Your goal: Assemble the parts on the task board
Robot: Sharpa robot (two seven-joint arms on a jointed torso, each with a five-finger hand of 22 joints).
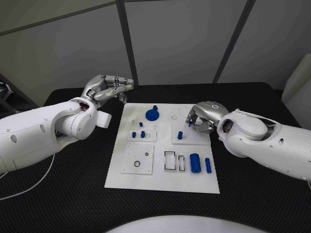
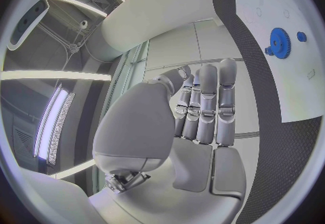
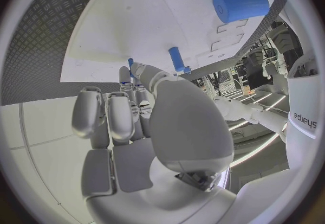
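Centrally, white rectangular task board (image 1: 163, 180) on black table. Blue toothed gear (image 1: 152, 114) stands near board's far edge; two blue cylinders (image 1: 195, 162) lie near its near right corner. Left silver hand (image 1: 108, 88) hovers off board's far left corner, fingers straight, empty. Right silver hand (image 1: 201, 118) over board's right edge, fingers curled; it grips a small blue peg.

The head view looks steeply down on the board (image 1: 163, 165) from the robot's side, taking it in whole. Each wrist view sits close behind its own hand, facing the board's far half; the left one shares the blue gear (image 2: 278, 43) (image 1: 152, 114) with the head view.
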